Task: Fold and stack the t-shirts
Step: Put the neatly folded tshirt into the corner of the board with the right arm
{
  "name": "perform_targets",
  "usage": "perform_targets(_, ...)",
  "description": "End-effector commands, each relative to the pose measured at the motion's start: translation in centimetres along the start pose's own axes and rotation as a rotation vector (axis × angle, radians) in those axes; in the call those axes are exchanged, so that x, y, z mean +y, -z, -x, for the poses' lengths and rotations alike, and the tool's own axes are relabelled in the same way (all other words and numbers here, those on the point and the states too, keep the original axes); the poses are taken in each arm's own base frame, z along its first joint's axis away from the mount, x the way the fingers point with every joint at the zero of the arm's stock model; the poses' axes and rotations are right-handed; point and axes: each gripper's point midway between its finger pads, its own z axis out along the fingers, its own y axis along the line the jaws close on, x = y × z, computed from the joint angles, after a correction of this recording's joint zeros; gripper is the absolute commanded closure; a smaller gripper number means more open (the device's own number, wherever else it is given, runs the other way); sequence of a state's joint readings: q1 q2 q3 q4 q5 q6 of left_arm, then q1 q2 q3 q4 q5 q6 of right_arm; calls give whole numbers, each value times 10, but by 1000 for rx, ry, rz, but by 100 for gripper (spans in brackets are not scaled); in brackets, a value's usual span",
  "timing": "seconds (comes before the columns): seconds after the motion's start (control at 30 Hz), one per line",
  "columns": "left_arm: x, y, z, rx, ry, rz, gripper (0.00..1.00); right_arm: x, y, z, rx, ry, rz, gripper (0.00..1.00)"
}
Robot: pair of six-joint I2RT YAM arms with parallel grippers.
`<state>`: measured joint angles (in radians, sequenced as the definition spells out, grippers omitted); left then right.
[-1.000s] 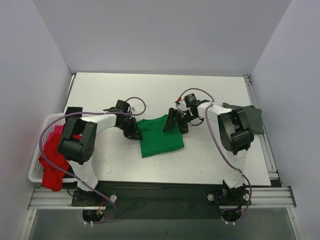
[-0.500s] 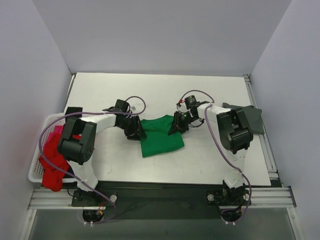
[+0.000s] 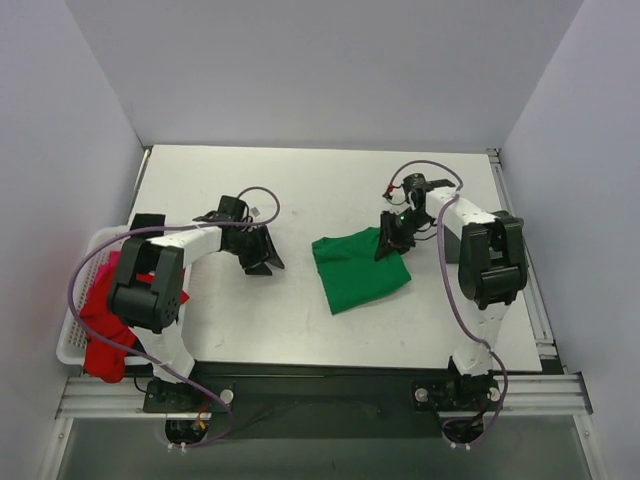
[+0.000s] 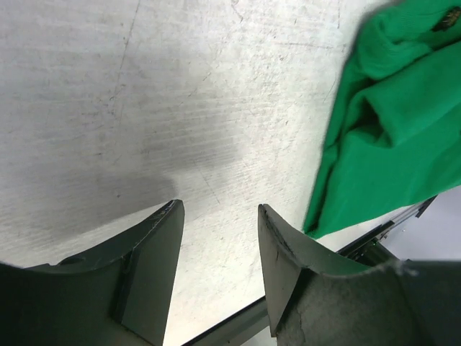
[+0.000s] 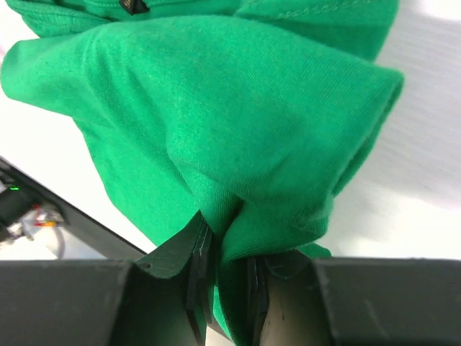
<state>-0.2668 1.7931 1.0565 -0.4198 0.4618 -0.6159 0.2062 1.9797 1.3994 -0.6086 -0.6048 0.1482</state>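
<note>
- dragged rightward since a moment ago: your right gripper (image 3: pixel 388 240), jaws clamped on the green shirt (image 3: pixel 362 272) at its far edge. your left gripper (image 4: pixel 216 223) has let go, jaws apart, shirt well off to its right.
- how far along?
- early. green looks roughly folded; a folded dark shirt already lies at the right; a red shirt (image 3: pixel 100 345) waits in the basket (image 3: pixel 70 350).

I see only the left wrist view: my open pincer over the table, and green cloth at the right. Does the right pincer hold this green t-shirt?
Observer: Yes, the right pincer is shut on a fold of the green t-shirt.
Operator: Where are other shirts waiting?
Observer: A red t-shirt lies in the white basket at the far left, spilling over its near edge.
</note>
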Motion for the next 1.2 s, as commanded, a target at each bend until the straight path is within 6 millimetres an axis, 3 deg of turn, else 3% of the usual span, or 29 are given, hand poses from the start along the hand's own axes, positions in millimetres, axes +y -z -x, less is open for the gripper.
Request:
perform_targets(0.0,-7,12,4,-43,-39,-35,44,-18,49,-21,58,59,-112,100)
perform_targets(0.23,-5,7,-2,-34,-28,-54,44,-66,106,-12,-34,20,-268,100)
perform_targets(0.47,-5,7,-4,-23,-38,-60,44,-98,137,-6,-59,-1,-413,100)
perform_targets(0.73,-1,5,-9,-14,-40,-64,45,-110,161,10,-97,7,-518,100)
perform_targets(1.17,9,2,-23,0,-22,-56,45,-108,197,32,-179,0,-526,100)
